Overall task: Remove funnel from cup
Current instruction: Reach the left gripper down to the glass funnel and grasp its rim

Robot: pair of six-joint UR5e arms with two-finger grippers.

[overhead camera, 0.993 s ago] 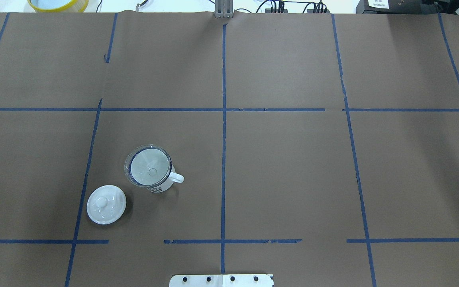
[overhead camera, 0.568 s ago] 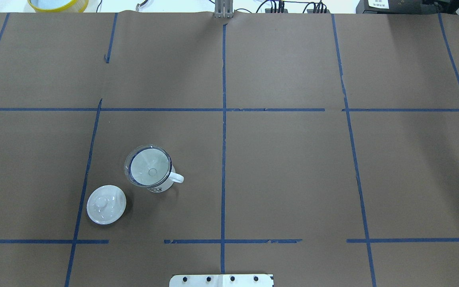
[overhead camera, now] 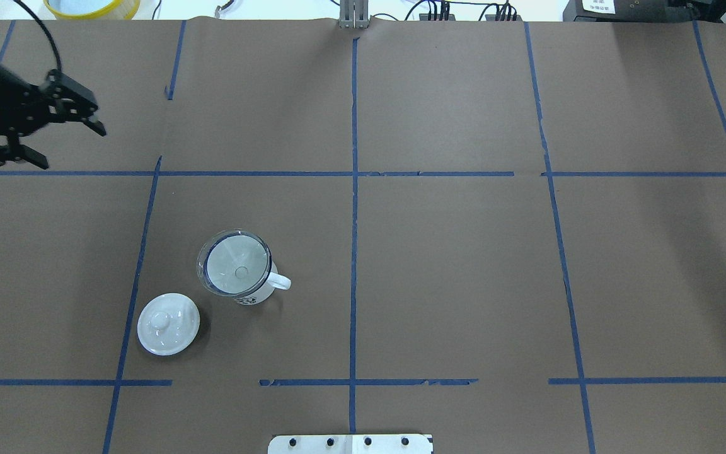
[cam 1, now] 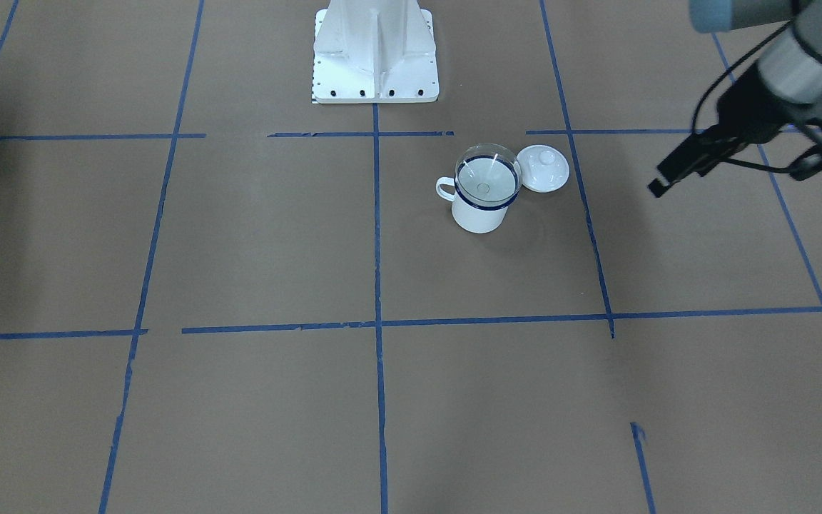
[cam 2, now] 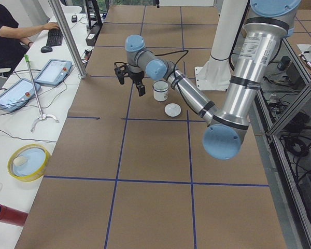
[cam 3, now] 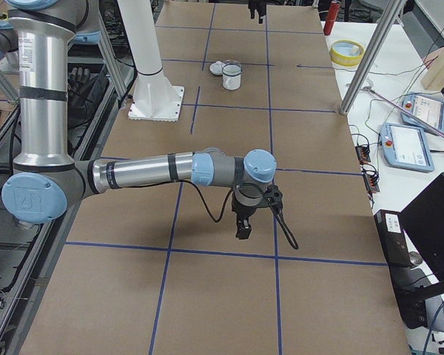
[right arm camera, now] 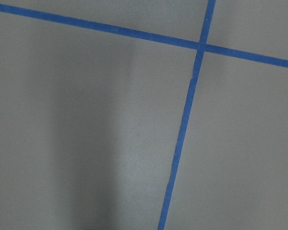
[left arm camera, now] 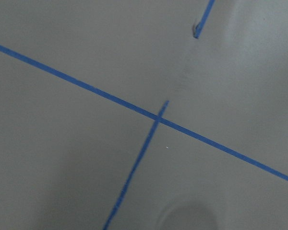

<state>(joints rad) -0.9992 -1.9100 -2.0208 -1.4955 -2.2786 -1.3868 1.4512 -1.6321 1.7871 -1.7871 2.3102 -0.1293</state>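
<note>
The clear funnel sits in the mouth of the white cup with a dark blue rim, handle to the right, left of the table's middle. They also show in the front view, the funnel on top of the cup. My left gripper is open and empty, high above the table's far left, well away from the cup; it also shows in the front view. My right gripper shows only in the exterior right view, far from the cup; I cannot tell whether it is open or shut.
A white domed lid with a knob lies beside the cup, on its near left. The robot's base plate is at the near edge. A yellow-rimmed bowl sits beyond the far edge. Blue tape lines cross the brown table.
My left gripper has come into the overhead view at the far left; it was out of view before. The cup, funnel and lid have not moved.
</note>
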